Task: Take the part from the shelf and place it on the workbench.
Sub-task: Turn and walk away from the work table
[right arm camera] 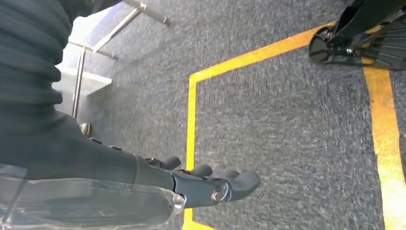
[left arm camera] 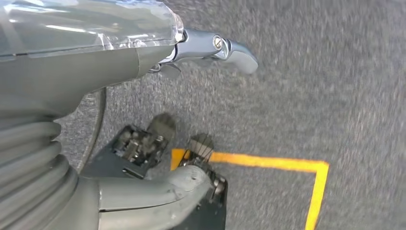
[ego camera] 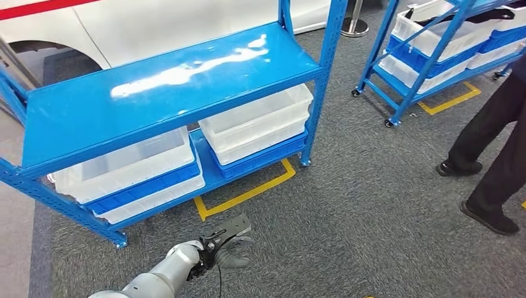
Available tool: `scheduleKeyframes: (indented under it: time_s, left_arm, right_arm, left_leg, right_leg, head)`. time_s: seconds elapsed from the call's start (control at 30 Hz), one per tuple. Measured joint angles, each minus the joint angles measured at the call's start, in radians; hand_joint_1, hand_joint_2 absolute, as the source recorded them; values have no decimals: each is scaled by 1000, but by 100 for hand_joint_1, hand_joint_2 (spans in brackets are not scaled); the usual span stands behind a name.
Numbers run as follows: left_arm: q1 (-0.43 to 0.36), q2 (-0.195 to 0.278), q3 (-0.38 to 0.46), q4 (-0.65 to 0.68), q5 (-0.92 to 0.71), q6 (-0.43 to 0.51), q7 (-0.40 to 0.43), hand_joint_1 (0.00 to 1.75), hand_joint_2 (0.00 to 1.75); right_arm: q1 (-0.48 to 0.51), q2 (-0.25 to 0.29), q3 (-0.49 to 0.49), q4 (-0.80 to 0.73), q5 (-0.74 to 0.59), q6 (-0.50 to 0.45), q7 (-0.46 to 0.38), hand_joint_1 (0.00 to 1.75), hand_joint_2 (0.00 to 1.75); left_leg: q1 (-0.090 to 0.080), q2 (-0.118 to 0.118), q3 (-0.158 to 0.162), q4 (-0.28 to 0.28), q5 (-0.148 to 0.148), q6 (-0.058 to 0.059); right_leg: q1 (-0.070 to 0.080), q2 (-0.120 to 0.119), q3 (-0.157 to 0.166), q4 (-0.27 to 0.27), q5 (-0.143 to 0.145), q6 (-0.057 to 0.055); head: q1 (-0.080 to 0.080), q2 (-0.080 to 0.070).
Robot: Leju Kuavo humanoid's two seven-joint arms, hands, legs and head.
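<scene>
Since no part can be picked out anywhere on the blue steel shelf point(ego camera: 155, 93), I'd judge the job has barely begun: nothing has been taken and no workbench is in sight. If the part is here, it most likely sits inside one of the two milky, translucent plastic bins point(ego camera: 257, 121) on the lower deck, whose walls are too cloudy to show any contents. They are stacked on blue crates of the same boxy shape, while the top deck is glossy painted metal with ceiling light smeared across it. The left hand point(ego camera: 226, 243) hangs low over the floor, well short of the shelf, its thumb standing wide of its dark fingers and nothing between them. The right hand point(right arm camera: 210, 184) is also empty, its fingers stretched out with a slight curl above the floor. So reaching, grasping, carrying and setting down all seem left to do. Underfoot is coarse grey carpet point(ego camera: 372, 205), nubbly and matt, marked with flat yellow tape point(ego camera: 248, 192) in squared corners. Further off stands a wheeled blue rack point(ego camera: 428, 56) holding more white bins, and a person point(ego camera: 496, 143) in dark trousers and shoes is beside it.
</scene>
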Motion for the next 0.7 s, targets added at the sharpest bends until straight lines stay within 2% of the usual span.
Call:
scheduleKeyframes:
  time_s: [0.03,0.07,0.1,0.13,0.2,0.27,0.3,0.33,0.37,0.43,0.47,0.5,0.53,0.57,0.6,0.63,0.67,0.7]
  left_arm:
    - [2,0,0,0,0,0,0,0,0]
    - [4,1,0,0,0,1,-2,0,0]
    - [5,2,-3,0,0,4,-10,0,0]
    - [4,2,-13,0,0,9,-23,0,0]
    - [-6,2,-56,0,0,24,-64,0,0]
    - [-24,2,-119,0,0,35,-101,0,0]
    - [-32,2,-150,0,0,39,-113,0,0]
    - [-38,3,-176,0,0,43,-122,0,0]
    - [-42,3,-200,0,0,46,-130,0,0]
    - [-53,2,-244,-1,0,57,-149,0,0]
    - [-58,1,-267,-1,0,63,-159,0,0]
    - [-63,0,-292,-1,0,69,-169,0,0]
    - [-66,-1,-314,-1,0,74,-179,0,0]
    - [-67,-1,-337,-1,0,80,-188,0,0]
    - [-69,-1,-358,-1,0,85,-198,0,0]
    - [-72,-1,-381,-1,0,93,-208,0,0]
    - [-76,-1,-404,-1,0,102,-220,0,0]
    - [-82,-1,-428,-1,0,111,-233,0,0]
  right_arm:
    - [0,0,0,0,0,0,0,0,175]
    - [0,0,0,0,1,0,0,0,175]
    - [0,0,0,0,4,0,0,0,175]
    - [-1,0,0,0,7,2,0,0,175]
    - [-1,0,0,0,16,6,-1,0,175]
    - [-3,0,0,0,23,8,-4,0,175]
    - [-4,0,0,0,27,9,-5,0,175]
    - [-7,0,0,0,30,10,-5,0,175]
    - [-9,-1,0,0,33,10,-6,0,175]
    - [-10,-1,0,-1,37,11,-6,0,175]
    - [-9,-2,0,-1,41,11,-6,0,131]
    - [-8,-3,0,-1,44,12,-6,0,87]
    - [-6,-4,0,-1,48,12,-6,0,44]
    - [-5,-5,0,-1,50,12,-6,0,0]
    - [-5,-6,0,0,49,12,-6,0,0]
    - [-5,-8,-1,0,48,13,-4,0,0]
    - [-6,-10,-3,0,47,16,-1,0,0]
    - [-7,-11,-5,0,46,21,2,0,0]
  left_leg:
    - [2,7,-26,50,-15,-3]
    - [3,10,-37,71,-13,-4]
    - [4,14,-29,53,7,-4]
    - [4,21,-3,1,41,-2]
    - [-4,66,65,-134,98,11]
    - [-15,97,95,-197,111,24]
    - [-19,94,96,-202,109,29]
    - [-17,81,97,-206,112,33]
    - [-14,68,101,-213,115,37]
    - [-7,46,107,-227,124,49]
    - [-5,35,108,-229,126,53]
    - [-5,23,108,-230,127,55]
    - [-5,12,107,-229,127,57]
    - [-5,2,107,-228,127,57]
    - [-5,-8,107,-225,126,56]
    - [-4,-16,107,-221,123,55]
    - [-3,-24,107,-214,119,51]
    - [-5,-29,104,-205,114,46]
  right_leg:
    - [1,-13,1,0,-1,-1]
    - [2,-26,2,0,-3,-2]
    - [2,-39,5,0,-5,-1]
    - [3,-51,9,0,-8,0]
    - [7,-73,18,1,-14,6]
    - [13,-95,23,0,-18,14]
    - [15,-107,25,-2,-19,19]
    - [16,-117,29,-5,-20,23]
    - [14,-115,34,-4,-24,28]
    - [9,-67,16,46,-61,35]
    - [7,-34,-9,102,-91,37]
    - [7,-11,-43,168,-122,38]
    - [7,-2,-75,226,-141,39]
    - [7,2,-95,258,-141,41]
    - [6,3,-100,254,-121,42]
    - [5,3,-86,212,-84,43]
    - [3,4,-63,149,-44,44]
    - [3,7,-40,90,-17,44]
  head:
    - [0,0]
    - [0,0]
    - [0,0]
    - [0,0]
    - [0,0]
    - [0,0]
    - [0,0]
    - [0,0]
    - [0,0]
    - [1,0]
    - [2,0]
    - [2,0]
    - [3,0]
    - [2,0]
    - [2,0]
    - [2,0]
    - [3,0]
    - [3,0]
